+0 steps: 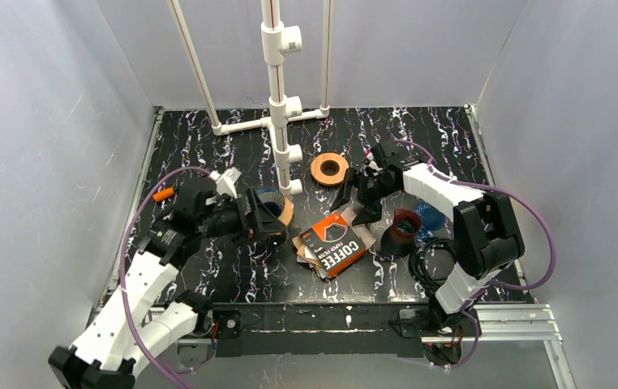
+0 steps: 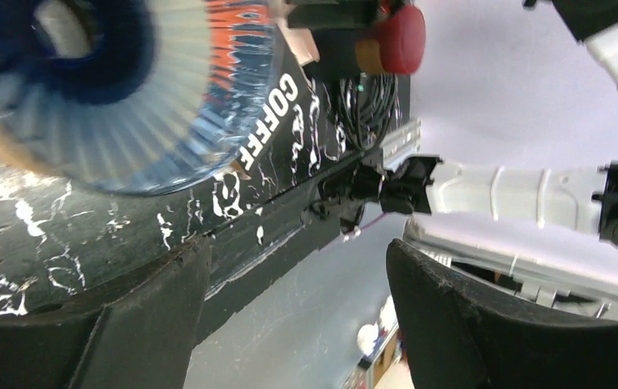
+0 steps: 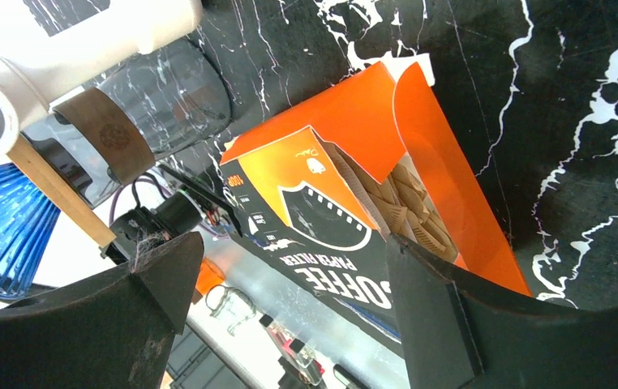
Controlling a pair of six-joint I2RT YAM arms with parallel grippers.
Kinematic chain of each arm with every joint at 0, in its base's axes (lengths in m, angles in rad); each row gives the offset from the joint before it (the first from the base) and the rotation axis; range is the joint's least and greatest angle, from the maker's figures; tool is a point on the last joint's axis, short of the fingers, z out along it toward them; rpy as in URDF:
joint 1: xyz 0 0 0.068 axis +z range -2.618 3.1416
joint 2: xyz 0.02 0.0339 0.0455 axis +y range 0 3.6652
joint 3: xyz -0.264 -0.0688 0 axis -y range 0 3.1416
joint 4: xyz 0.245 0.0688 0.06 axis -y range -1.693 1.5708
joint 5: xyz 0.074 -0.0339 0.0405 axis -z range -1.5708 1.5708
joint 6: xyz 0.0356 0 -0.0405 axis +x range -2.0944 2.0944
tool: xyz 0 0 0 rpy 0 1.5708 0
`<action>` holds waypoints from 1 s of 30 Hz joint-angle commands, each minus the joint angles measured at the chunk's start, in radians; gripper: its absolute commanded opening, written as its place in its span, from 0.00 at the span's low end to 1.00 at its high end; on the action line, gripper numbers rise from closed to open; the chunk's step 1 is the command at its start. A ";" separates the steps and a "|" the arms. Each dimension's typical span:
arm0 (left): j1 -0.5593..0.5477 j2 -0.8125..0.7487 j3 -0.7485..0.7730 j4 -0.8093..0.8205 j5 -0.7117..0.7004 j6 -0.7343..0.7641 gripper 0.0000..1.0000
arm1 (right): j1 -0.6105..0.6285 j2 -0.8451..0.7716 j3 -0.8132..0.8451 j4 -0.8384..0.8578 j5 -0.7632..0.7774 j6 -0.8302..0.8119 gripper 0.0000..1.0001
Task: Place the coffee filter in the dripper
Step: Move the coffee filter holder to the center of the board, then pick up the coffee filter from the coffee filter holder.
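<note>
The orange and black coffee filter box (image 1: 334,245) lies flat mid-table, its open end toward the back. In the right wrist view brown paper filters (image 3: 409,203) show inside the open box (image 3: 346,146). My right gripper (image 1: 360,199) (image 3: 293,251) hovers open over that open end, holding nothing. A blue fluted dripper (image 1: 271,203) (image 2: 103,89) on a tan base stands left of the box. Beside it my left gripper (image 1: 259,217) (image 2: 293,259) is open, with nothing between its fingers.
An orange tape roll (image 1: 329,168) lies behind the box, next to a white PVC pipe stand (image 1: 277,97). A dark red and black cup (image 1: 403,230) and a second blue fluted piece (image 1: 433,217) sit right of the box, above coiled black cable (image 1: 431,263).
</note>
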 commanded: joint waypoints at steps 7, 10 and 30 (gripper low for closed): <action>-0.237 0.146 0.156 0.027 -0.125 0.154 0.71 | 0.003 0.005 0.074 -0.105 0.074 -0.119 0.91; -0.280 0.145 0.167 0.008 -0.189 0.171 0.70 | 0.009 0.038 0.101 -0.149 0.112 -0.186 0.88; -0.361 0.112 0.141 -0.012 -0.263 0.146 0.69 | 0.106 0.162 0.275 -0.316 0.251 -0.396 0.38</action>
